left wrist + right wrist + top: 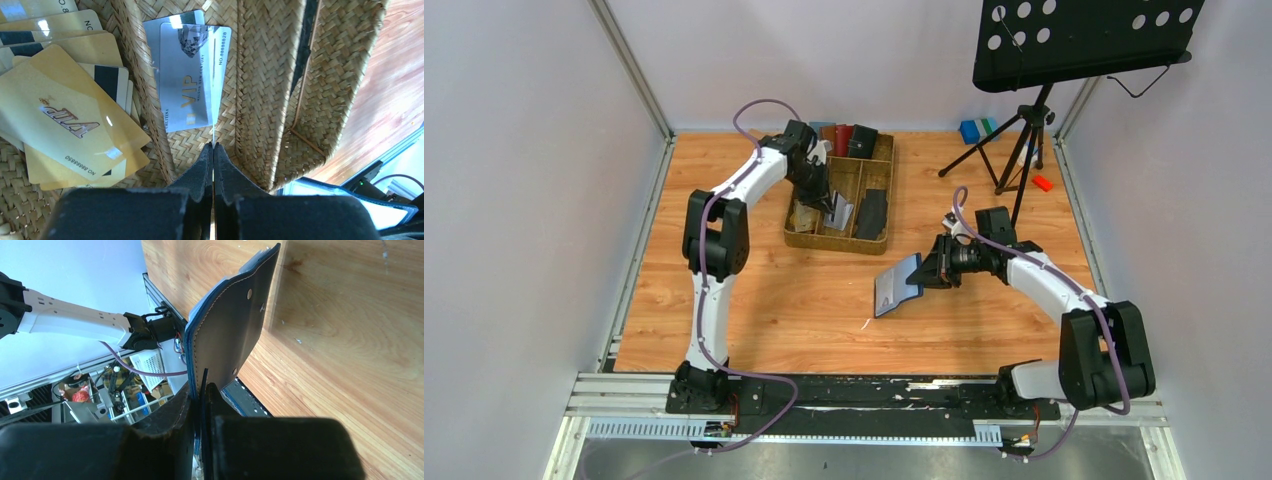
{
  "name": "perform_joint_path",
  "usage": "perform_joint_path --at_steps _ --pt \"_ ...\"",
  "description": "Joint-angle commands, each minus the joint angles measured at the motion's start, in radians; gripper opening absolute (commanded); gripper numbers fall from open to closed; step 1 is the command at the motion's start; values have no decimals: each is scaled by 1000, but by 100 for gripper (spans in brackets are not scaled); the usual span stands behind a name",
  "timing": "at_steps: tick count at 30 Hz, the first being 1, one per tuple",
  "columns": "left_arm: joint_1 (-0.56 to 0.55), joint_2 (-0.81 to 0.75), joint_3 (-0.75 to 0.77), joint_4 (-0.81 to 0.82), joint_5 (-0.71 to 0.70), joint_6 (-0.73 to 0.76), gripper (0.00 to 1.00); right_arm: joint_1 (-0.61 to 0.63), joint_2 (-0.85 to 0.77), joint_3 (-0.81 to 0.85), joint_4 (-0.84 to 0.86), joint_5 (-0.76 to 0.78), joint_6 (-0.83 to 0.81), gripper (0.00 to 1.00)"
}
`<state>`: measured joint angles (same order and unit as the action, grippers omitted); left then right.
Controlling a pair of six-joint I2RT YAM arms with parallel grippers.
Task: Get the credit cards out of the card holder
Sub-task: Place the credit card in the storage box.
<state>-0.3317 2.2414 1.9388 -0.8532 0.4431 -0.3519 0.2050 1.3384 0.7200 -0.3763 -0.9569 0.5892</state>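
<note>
My left gripper (832, 203) hangs over the wicker basket (836, 245) and is shut on a credit card (213, 100) that shows edge-on as a thin white line rising from the fingertips (213, 146). Below it in the middle compartment lie two grey VIP cards (192, 75). Several gold cards (65, 110) are piled in the compartment to the left. My right gripper (929, 270) holds the navy-blue card holder (897, 285) open above the table, with its jaws (202, 387) shut on the holder's edge (230, 325). The holder's pockets face away from the right wrist view.
The basket's back compartments hold a red holder (842, 138) and a black one (862, 142), and another black holder (872, 212) lies in its right compartment. A music stand tripod (1024, 130) stands at the back right, with a blue block (972, 130) and a red block (1042, 182) near it.
</note>
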Motion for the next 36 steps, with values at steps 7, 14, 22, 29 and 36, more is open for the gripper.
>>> perform_joint_path --at_steps 7,14,22,29,36 --pt "0 43 48 -15 1 52 0 -11 20 42 31 -5 4 0" --pt "-7 4 43 -53 -179 104 19 -10 31 48 41 -3 12 0" --pt "-10 -52 52 -56 -186 110 30 -10 42 53 61 -9 28 0" --pt "-10 -133 82 -88 -173 106 35 -10 34 53 100 -15 57 0" --pt "-13 -303 -104 -17 -52 71 50 -10 18 49 145 -28 97 0"
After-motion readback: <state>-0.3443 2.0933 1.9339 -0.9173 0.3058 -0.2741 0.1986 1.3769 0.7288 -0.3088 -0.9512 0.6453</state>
